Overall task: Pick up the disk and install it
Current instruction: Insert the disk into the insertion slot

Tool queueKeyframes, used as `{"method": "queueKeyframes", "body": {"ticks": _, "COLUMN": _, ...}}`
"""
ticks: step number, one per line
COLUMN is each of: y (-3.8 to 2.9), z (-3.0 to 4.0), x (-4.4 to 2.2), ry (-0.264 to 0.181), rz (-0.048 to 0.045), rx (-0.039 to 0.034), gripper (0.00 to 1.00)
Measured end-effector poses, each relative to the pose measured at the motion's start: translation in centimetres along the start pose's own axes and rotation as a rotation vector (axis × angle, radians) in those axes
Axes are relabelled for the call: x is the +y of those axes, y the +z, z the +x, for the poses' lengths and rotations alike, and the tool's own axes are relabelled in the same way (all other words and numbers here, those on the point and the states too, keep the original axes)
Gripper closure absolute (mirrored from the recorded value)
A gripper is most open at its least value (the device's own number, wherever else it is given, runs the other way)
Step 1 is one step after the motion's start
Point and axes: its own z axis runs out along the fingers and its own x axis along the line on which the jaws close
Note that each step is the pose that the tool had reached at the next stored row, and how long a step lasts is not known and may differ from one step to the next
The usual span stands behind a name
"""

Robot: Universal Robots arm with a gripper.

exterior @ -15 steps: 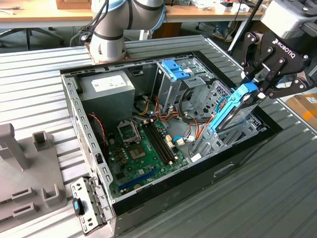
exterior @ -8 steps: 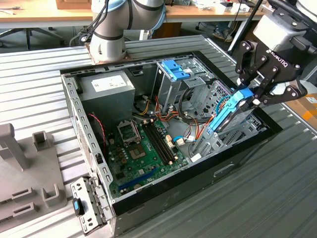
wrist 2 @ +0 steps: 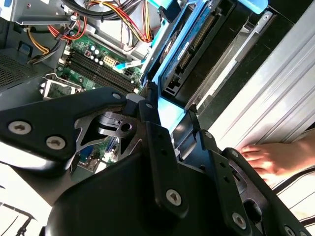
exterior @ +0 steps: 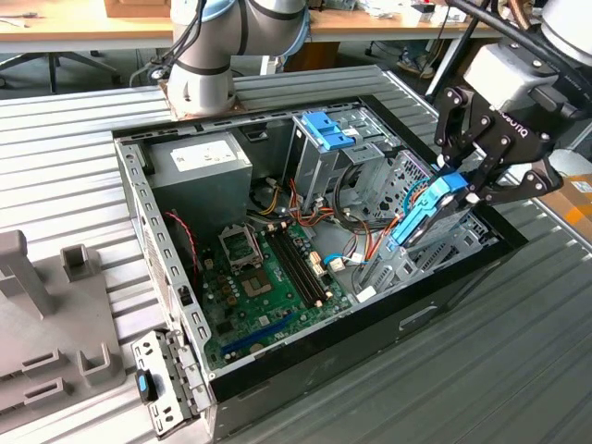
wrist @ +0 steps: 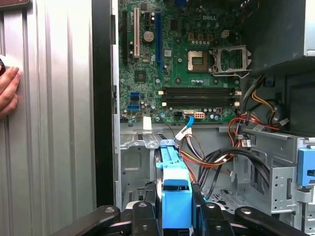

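Currently my black gripper [exterior: 458, 190] grasps the blue-framed grey metal disk [exterior: 421, 222], tilted at middle right above the open black computer case [exterior: 435, 294]; I should align it carefully before lowering.

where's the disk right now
At the exterior view's right, the disk is tilted in the gripper, over the rim of the open computer case.

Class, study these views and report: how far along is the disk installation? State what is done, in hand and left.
Done: the disk is picked up. In hand: the end effector grips its blue carrier, holding it tilted over the open computer case, near the wall on the exterior view's right. Left: it is not yet seated in the case.
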Motion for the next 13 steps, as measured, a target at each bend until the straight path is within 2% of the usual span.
{"method": "queueKeyframes", "body": {"ticks": 1, "y": 0.17, "z": 0.02, "x": 0.0, "ry": 0.0, "rz": 0.0, "rx": 0.0003, "gripper": 0.64}}
{"method": "queueKeyframes", "body": {"ticks": 3, "y": 0.95, "z": 0.09, "x": 0.04, "ry": 0.0, "rz": -0.0003, "rx": 0.0004, "gripper": 0.64}}
{"method": "queueKeyframes", "body": {"ticks": 8, "y": 0.99, "z": 0.09, "x": 0.02, "ry": 0.0, "rz": 0.0005, "rx": 0.0001, "gripper": 0.64}}
{"method": "queueKeyframes", "body": {"ticks": 9, "y": 1.03, "z": 0.11, "x": 0.01, "ry": 0.0, "rz": 0.0001, "rx": -0.0003, "gripper": 0.56}}
{"method": "queueKeyframes", "body": {"ticks": 10, "y": 0.96, "z": 0.09, "x": 0.02, "ry": 0.0, "rz": 0.0, "rx": 0.0008, "gripper": 0.56}}
{"method": "queueKeyframes", "body": {"ticks": 11, "y": 0.97, "z": 0.1, "x": 0.02, "ry": 0.0, "rz": 0.0, "rx": 0.0007, "gripper": 0.5}}
{"method": "queueKeyframes", "body": {"ticks": 13, "y": 0.97, "z": 0.1, "x": 0.02, "ry": 0.0, "rz": 0.0, "rx": 0.0007, "gripper": 0.5}}
